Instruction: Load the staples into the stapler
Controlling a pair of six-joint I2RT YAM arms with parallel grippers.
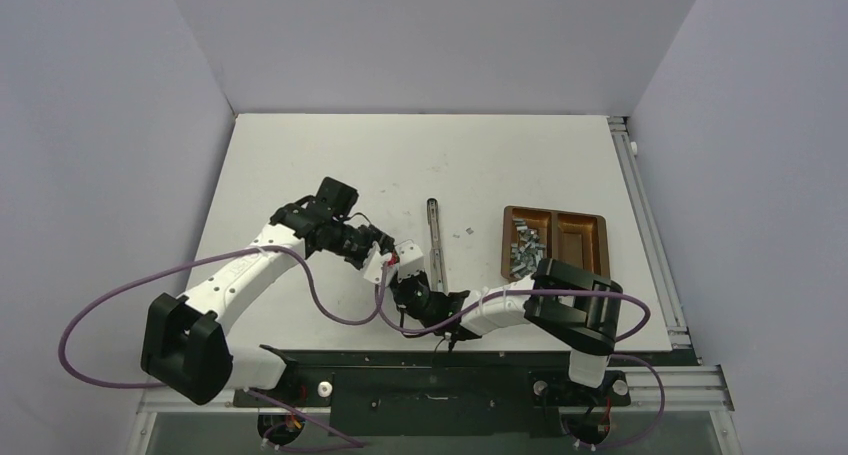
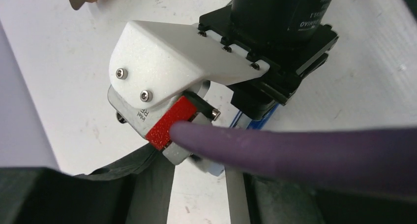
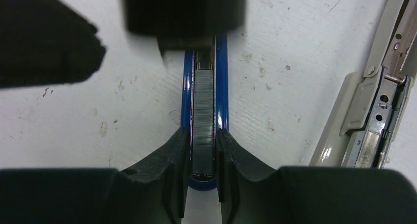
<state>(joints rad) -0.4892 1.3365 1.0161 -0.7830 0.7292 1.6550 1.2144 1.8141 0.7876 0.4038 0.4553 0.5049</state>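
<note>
My right end effector clamps the blue stapler, 1 staple strip in its channel; loose staples lie in the tray's left compartment. My left end effector's grip is unclear.

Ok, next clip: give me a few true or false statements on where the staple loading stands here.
1. A staple strip lies in the blue channel of the stapler. True.
2. The wooden tray is empty. False: loose staples fill its left compartment.
3. The right gripper has one finger on each side of the channel. True.
4. The stapler is shut. False: its channel lies open to view.
</note>
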